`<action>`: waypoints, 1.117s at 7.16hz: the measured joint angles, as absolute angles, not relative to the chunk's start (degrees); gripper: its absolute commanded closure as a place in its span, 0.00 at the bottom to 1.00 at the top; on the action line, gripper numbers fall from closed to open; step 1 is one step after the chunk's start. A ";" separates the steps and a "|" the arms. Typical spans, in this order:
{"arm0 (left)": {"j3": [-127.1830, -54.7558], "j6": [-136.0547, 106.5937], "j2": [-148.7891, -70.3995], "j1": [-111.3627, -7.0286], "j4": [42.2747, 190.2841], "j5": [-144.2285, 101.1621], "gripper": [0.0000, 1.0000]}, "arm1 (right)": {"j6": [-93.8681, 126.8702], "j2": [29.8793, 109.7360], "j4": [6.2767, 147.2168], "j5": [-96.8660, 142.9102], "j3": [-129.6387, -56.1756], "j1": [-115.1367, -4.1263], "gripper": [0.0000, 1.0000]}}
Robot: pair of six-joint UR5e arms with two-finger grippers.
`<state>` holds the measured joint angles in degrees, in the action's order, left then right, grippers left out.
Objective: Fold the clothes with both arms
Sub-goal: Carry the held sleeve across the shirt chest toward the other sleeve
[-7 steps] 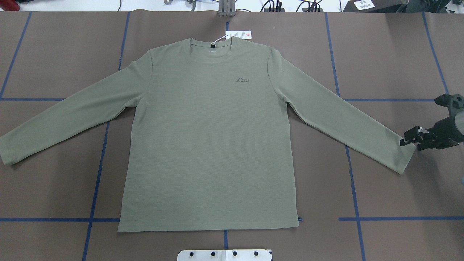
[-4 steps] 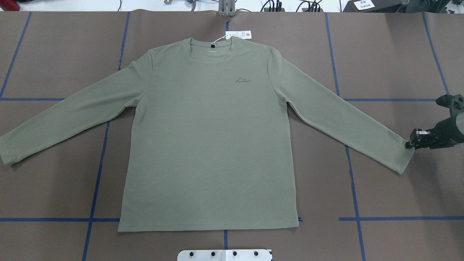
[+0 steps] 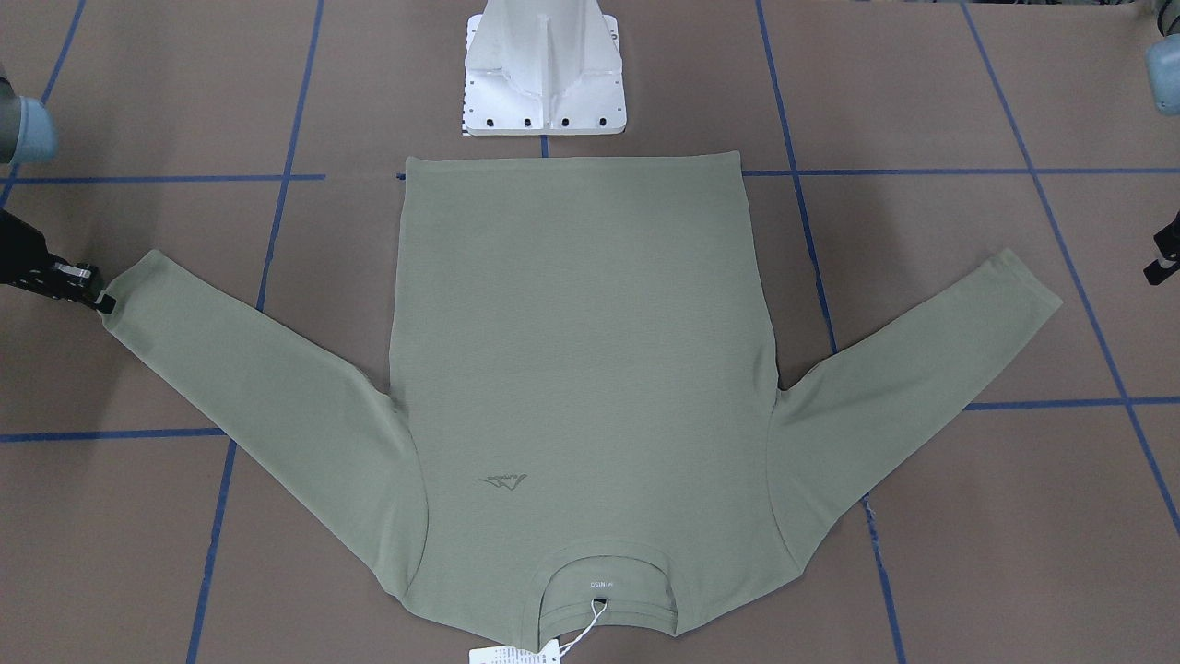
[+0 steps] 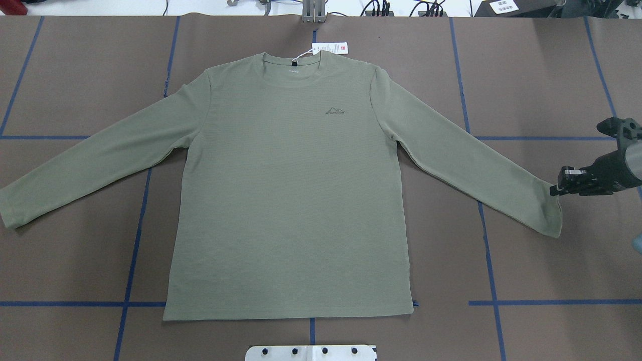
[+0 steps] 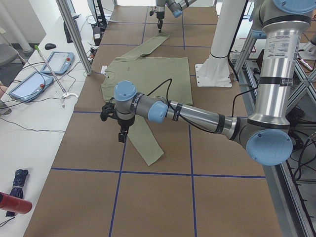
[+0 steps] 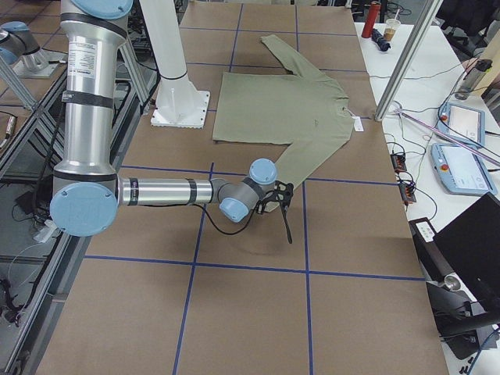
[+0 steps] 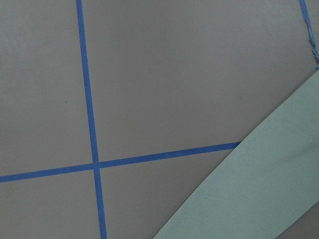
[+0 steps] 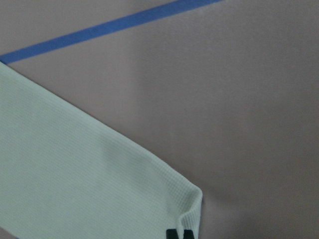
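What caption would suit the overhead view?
The right hand pinches a cuff of the olive shirt, spread flat on the brown table.

Shirt (image 4: 291,200) flat on table (image 4: 526,75); right end effector (image 4: 553,190) at cuff (image 4: 549,215), apparently pinching.

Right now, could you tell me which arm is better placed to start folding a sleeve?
Right. The right gripper pinches the shirt at its cuff corner, which puckers there. The left gripper hangs beside the other sleeve, off the cloth.

olive shirt (image 4: 291,200) flat on brown taped table (image 4: 75,75)
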<state>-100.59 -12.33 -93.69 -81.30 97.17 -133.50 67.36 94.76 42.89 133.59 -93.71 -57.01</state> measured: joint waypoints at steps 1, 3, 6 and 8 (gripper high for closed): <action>-100.69 -12.08 -93.69 -81.30 97.21 -133.34 0.00 | 73.70 91.50 43.40 133.73 -95.84 -56.09 1.00; -100.73 -11.81 -93.61 -81.30 98.07 -133.11 0.00 | 88.27 78.76 49.27 133.22 -98.74 -52.12 1.00; -100.72 -11.84 -93.36 -81.30 99.54 -133.26 0.00 | 98.79 51.93 71.41 119.25 -96.90 -41.41 1.00; -100.70 -12.27 -93.34 -81.30 100.50 -133.44 0.00 | 100.92 35.91 74.31 109.39 -83.25 -34.71 1.00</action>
<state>-100.70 -12.27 -93.34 -81.30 100.50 -133.44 100.92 35.91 74.31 109.39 -83.25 -34.71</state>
